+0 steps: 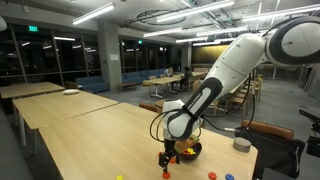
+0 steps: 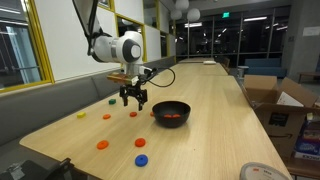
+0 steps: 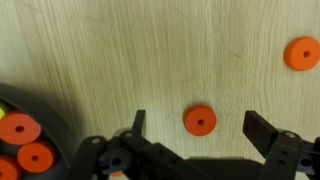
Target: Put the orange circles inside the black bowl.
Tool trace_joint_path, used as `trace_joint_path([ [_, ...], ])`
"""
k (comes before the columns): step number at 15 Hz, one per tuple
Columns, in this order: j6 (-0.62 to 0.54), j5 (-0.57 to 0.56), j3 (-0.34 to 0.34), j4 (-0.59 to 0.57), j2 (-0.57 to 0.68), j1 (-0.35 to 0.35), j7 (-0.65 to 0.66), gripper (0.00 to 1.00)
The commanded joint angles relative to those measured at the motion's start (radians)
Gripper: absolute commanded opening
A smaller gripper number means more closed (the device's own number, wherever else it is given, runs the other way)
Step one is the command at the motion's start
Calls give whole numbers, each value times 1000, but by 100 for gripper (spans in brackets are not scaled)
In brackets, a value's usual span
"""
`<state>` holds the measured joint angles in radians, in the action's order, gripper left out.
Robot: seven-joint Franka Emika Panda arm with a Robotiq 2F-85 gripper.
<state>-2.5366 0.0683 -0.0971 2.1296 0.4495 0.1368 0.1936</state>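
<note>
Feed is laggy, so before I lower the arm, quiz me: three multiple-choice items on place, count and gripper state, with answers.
1. Relative to the black bowl, the orange disc under the gripper lies: A) inside it B) outside, on the table C) on its rim.
2. Orange discs on bare table, wrist view: A) none B) three C) six.
3. Gripper: A) open, empty B) shut on a disc C) clamping the bowl.
Answers: 1B, wood surrounds it; 2B, it plus two other discs; 3A, jaws stand apart either side of it.

The black bowl (image 3: pixel 45 110) is cut off by the wrist view's left edge (only part shows).
</note>
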Motion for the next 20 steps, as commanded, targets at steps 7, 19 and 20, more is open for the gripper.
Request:
trace_joint_path([
  [7,-51,-57,74,-118,127,106,143,100],
  [19,-129,-92,161,-87,137,221,340,100],
  [20,-130,-90,159,-82,131,219,344,100],
])
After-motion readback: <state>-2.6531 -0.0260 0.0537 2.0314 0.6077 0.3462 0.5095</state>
